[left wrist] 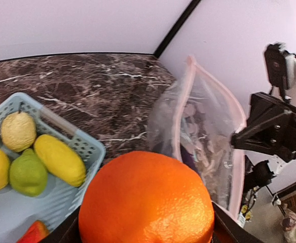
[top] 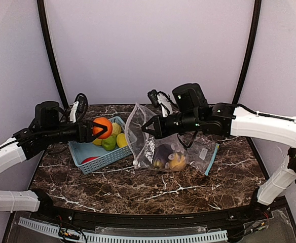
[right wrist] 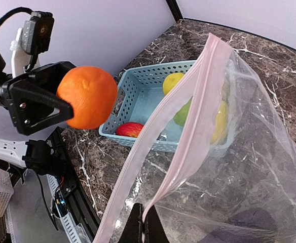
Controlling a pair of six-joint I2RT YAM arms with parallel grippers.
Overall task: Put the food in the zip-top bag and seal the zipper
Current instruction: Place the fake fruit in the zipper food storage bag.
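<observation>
My left gripper (top: 98,130) is shut on an orange (top: 102,127), holding it in the air above the basket's right end. The orange (left wrist: 145,200) fills the bottom of the left wrist view and hides the fingers' tips. Just right of it stands the clear zip-top bag (top: 147,139) with its pink zipper mouth open toward the orange. My right gripper (right wrist: 144,225) is shut on the bag's near rim (right wrist: 178,152) and holds it up. Inside the bag lie a purple eggplant (top: 162,152) and a yellow-orange fruit (top: 177,162). More food stays in the basket: a green pear (top: 109,143), lemons (left wrist: 59,159) and a red piece (right wrist: 130,129).
The light-blue perforated basket (top: 95,158) sits at the table's left, close against the bag. A flat clear sheet with a blue edge (top: 207,154) lies under the bag's right side. Black frame poles (top: 50,53) rise at both back corners.
</observation>
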